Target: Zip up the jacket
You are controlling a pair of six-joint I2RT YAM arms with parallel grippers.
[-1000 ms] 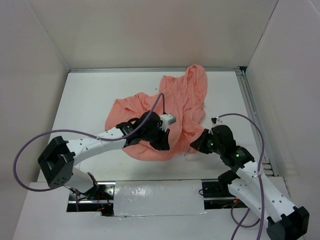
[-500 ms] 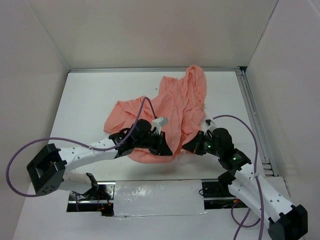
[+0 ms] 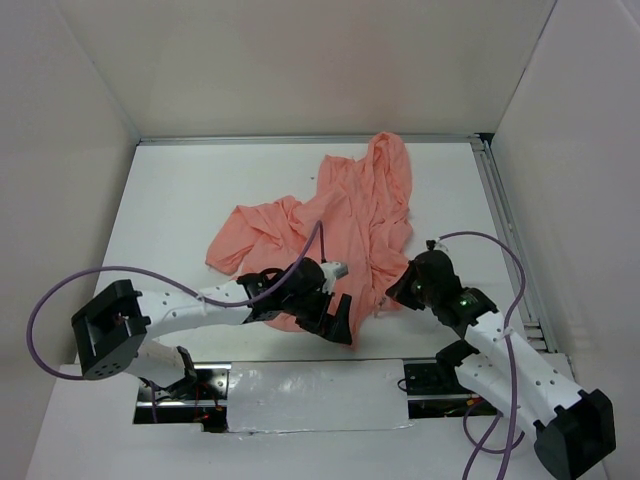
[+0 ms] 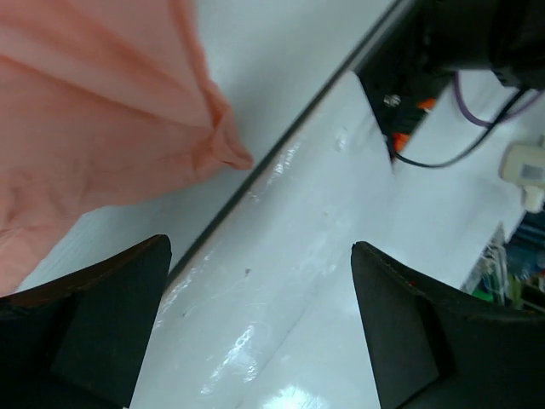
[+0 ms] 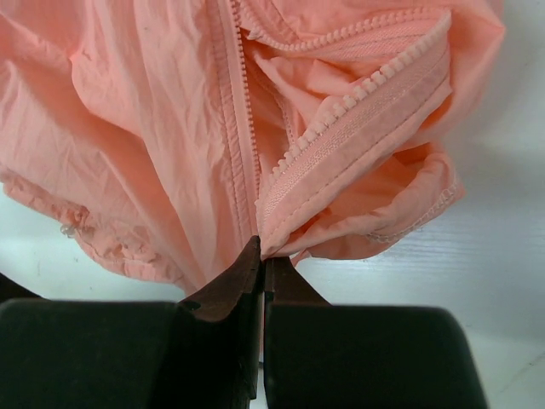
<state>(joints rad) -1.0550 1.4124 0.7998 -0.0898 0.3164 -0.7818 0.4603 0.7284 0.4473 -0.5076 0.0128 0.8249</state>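
1. Jacket (image 3: 340, 215): crumpled in the middle of the table (image 3: 170, 220), one end bunched toward the far wall, hem toward the arm bases. The front is not zipped. In the right wrist view two rows of zipper teeth lie apart, one on a folded-over tape (image 5: 358, 119), the other running straight up the fabric (image 5: 237, 102).
2. Right gripper (image 3: 397, 290): jaws closed, pinching thin fabric at the lower end of the zipper tape. The hold is at the very tips.
3. Left gripper (image 3: 338, 318): jaws wide apart, nothing between them. It sits just off the near hem, with the hem corner (image 4: 228, 153) beside it but not within its fingers.
4. Judged step: the left arm takes a fresh hold on the other front edge, so both zipper ends can be brought together.
5. To do it well:
   - keep the right pinch fixed as the anchor;
   - bring the left in low, over the hem corner;
   - take one layer only, close to the teeth.
6. Slider: not seen in any view, so locate it before pulling.
7. Risk: soft cloth may slide from the tip pinch if tugged.
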